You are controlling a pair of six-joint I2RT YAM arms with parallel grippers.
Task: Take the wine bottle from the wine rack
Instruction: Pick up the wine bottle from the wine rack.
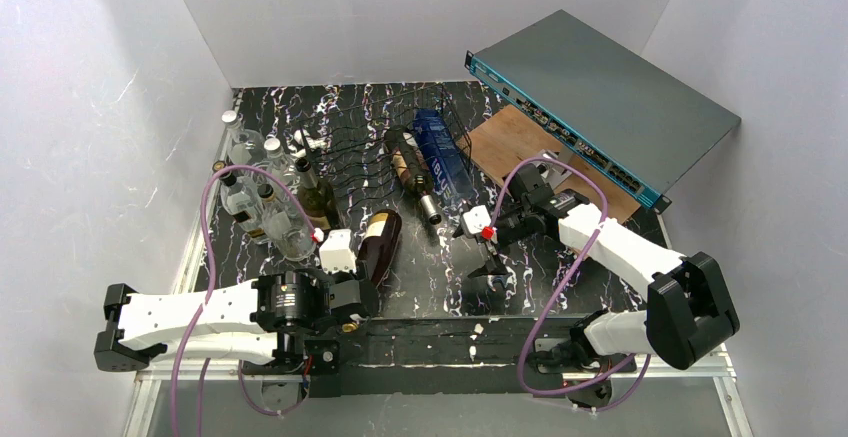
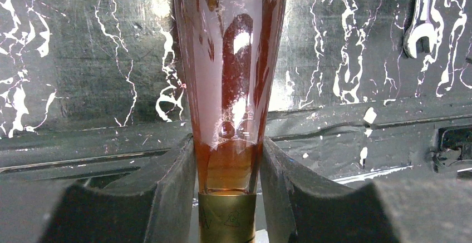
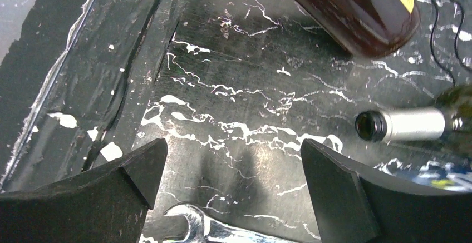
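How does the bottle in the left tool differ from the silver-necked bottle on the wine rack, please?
The held bottle is amber glass with a gold-capped neck, clamped by the left tool; the silver-necked bottle is untouched. The held one lies in front of the wine rack; the other rests in it. Both are lying down.

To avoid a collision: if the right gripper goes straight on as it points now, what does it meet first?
Probably the bare table, just beyond the wrench, though depth is unclear.
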